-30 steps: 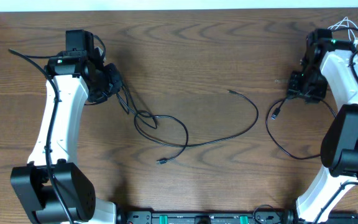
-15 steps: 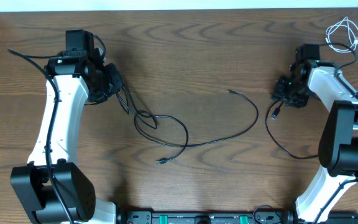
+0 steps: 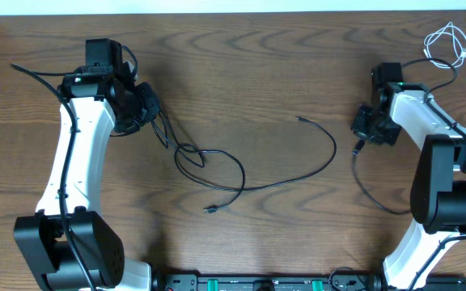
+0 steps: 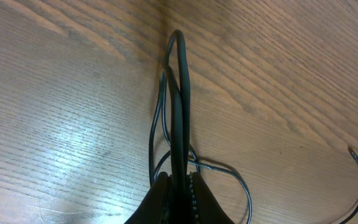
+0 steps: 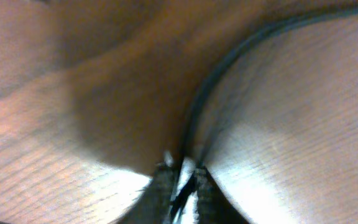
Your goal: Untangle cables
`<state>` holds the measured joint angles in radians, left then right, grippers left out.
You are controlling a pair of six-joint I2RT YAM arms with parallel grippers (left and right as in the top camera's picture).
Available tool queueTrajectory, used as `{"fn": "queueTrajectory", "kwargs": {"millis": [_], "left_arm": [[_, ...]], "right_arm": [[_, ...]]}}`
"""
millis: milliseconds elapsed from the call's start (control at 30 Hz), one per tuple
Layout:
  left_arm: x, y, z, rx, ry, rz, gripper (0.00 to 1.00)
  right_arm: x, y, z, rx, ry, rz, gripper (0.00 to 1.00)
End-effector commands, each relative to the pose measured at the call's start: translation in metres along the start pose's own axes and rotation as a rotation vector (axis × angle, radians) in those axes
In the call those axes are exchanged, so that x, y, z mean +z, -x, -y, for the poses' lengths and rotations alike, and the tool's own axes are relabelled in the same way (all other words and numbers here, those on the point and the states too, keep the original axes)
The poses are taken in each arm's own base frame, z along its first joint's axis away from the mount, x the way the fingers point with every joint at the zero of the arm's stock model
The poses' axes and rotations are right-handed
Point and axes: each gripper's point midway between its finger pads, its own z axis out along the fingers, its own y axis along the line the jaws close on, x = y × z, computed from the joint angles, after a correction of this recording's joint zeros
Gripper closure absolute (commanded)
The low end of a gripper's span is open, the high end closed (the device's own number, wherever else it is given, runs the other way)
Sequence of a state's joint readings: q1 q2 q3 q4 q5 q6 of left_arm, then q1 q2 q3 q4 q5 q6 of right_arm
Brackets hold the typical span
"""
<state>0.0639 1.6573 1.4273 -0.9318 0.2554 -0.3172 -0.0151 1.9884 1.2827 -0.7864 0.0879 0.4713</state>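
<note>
**Overhead view.** The left gripper [image 3: 150, 109] sits at the upper left of the wooden table [image 3: 241, 65], clamped on a long black cable [image 3: 335, 148]. From the jaws this cable drops into a small tangle of overlapping loops just right of the arm. One small plug end lies below the loops. The other strand sweeps right in a wide arc and curls back to a second plug end near the table's centre.

The right gripper [image 3: 364, 128] is at the right side, pointing inward. A second black cable [image 3: 368, 192] hangs from it, with a short plug-tipped tail just below the fingers. The rest curves down and right toward the base of the right arm. The two black cables lie apart, with bare wood between them. A thin white cable [image 3: 447, 39] lies coiled in loose loops at the far upper right corner, apart from both black cables.

**Left wrist view.** The left gripper [image 4: 174, 186] is closed, its fingers pinching a folded bight of the long black cable [image 4: 179, 93], which stands up from the fingers. Thinner strands loop on the table beside it.

**Right wrist view.** This view is blurred. The right gripper [image 5: 182, 177] has its fingers drawn nearly together with the second black cable [image 5: 225, 59] passing between them. The cable then runs up and to the right across the wood.
</note>
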Motion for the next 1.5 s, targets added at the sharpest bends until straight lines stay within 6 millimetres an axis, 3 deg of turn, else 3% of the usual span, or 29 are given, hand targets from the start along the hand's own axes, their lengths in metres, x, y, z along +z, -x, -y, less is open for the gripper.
{"fn": "queueTrajectory", "kwargs": {"millis": [0, 167, 267, 500, 633, 667, 767, 1000, 1267, 1467], "left_arm": [[0.004, -0.001, -0.006, 0.001, 0.020, -0.009, 0.92], [0.004, -0.001, -0.006, 0.001, 0.020, -0.009, 0.93], [0.004, -0.001, -0.006, 0.001, 0.020, -0.009, 0.92], [0.004, 0.000, -0.005, 0.002, 0.018, -0.005, 0.92], [0.004, 0.003, -0.004, 0.005, 0.014, 0.008, 0.93], [0.004, 0.004, -0.003, 0.005, 0.012, 0.013, 0.92], [0.004, 0.006, -0.003, 0.007, 0.009, 0.019, 0.93], [0.004, 0.007, -0.003, 0.007, 0.008, 0.022, 0.93], [0.004, 0.007, -0.002, 0.007, 0.008, 0.022, 0.92], [0.004, 0.008, -0.002, 0.007, 0.006, 0.026, 0.93]], "right_arm": [[0.020, -0.017, 0.029, 0.008, -0.152, -0.039, 0.99], [0.009, 0.002, 0.036, 0.050, -0.138, -0.011, 0.99], [-0.021, 0.035, 0.047, 0.106, -0.118, 0.037, 0.99], [-0.111, 0.097, 0.089, 0.198, -0.081, 0.177, 0.99], [-0.165, 0.118, 0.122, 0.261, -0.067, 0.276, 0.99], [-0.186, 0.128, 0.138, 0.286, -0.063, 0.330, 0.99], [-0.210, 0.141, 0.165, 0.351, -0.061, 0.406, 0.99], [-0.215, 0.172, 0.219, 0.468, -0.079, 0.529, 0.99], [-0.214, 0.210, 0.257, 0.468, -0.204, 0.666, 0.99], [-0.216, 0.233, 0.269, 0.414, -0.287, 0.748, 0.99]]}}
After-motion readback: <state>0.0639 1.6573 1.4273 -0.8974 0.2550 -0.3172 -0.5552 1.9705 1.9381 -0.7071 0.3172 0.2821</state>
